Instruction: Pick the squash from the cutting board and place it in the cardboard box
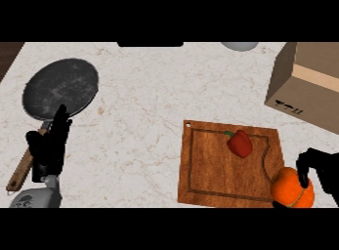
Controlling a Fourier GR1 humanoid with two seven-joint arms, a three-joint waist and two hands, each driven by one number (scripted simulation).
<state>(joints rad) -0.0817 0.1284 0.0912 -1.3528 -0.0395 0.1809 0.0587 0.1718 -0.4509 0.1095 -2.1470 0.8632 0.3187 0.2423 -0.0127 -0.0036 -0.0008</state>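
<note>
Squash (293, 189): cutting board's (215, 171) near right corner, right hand (332, 172) curled round it. Cardboard box (317, 83): bench's far right corner. Left hand (49, 146): open, fingers up, near bench's left edge, over pan (60, 88) handle.

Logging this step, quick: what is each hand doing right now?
Left hand: open, resting fingers up, holding nothing.
Right hand: fingers curled round the squash.

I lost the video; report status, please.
Right hand shut on squash, at board corner. Left hand open, resting. Pepper on board, not blocking box.
</note>
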